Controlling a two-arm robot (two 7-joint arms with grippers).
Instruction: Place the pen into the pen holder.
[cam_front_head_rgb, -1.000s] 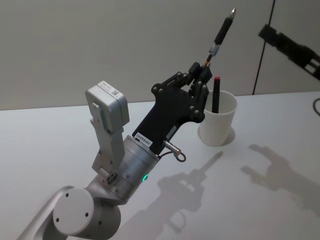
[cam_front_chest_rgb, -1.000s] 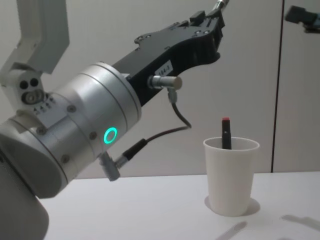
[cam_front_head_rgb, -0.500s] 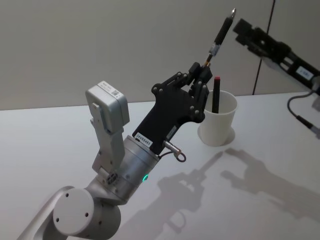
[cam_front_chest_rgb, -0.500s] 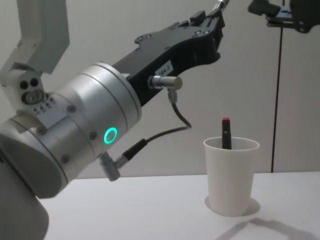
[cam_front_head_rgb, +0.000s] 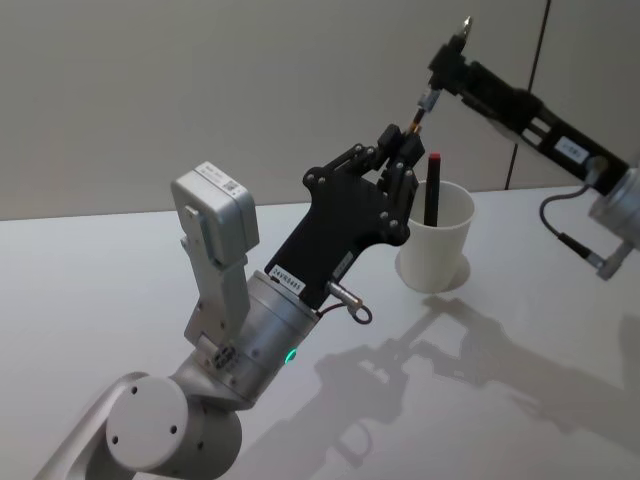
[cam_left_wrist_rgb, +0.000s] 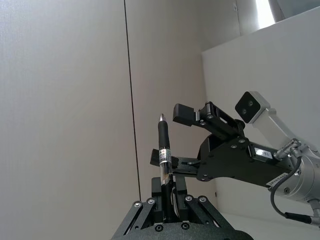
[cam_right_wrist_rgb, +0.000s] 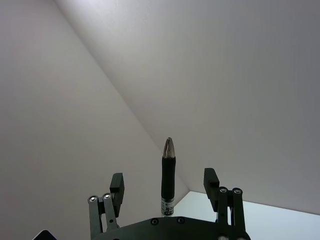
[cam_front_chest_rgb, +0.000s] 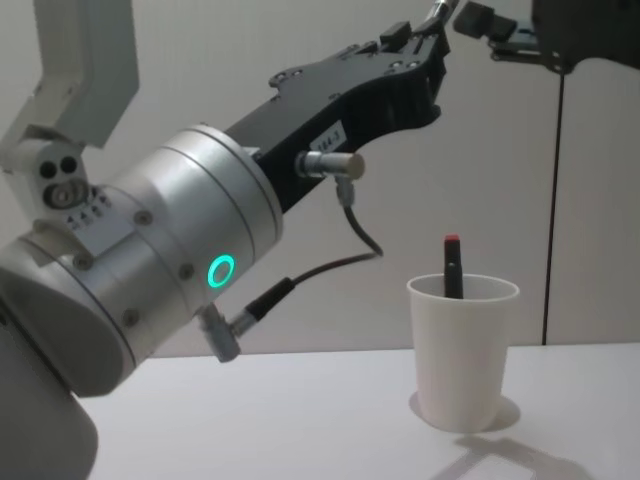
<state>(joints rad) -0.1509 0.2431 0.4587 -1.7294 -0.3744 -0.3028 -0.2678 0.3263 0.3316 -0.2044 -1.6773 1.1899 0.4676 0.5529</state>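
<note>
My left claw (cam_front_head_rgb: 403, 140) is lifted high over the desk (cam_front_head_rgb: 90, 270) and pinches the pen (cam_left_wrist_rgb: 163, 150) by its lower end. The pen stands up out of the grip at a slant, metal tip uppermost, well above the desk. Just right of that claw and lower down, the pen holder (cam_front_head_rgb: 437, 248) stands upright on the desk, a plain white paper cup. A red-capped pen (cam_front_chest_rgb: 453, 262) leans inside it, its cap poking above the rim. The pen I hold is not in the cup; it hangs in the air above and a little to the left of it. Further right, my right claw (cam_front_head_rgb: 448, 62) reaches in from the right at the height of the pen's upper half. It is spread wide, with its two fingers (cam_right_wrist_rgb: 116, 184) on either side of the barrel, neither one touching it
</note>
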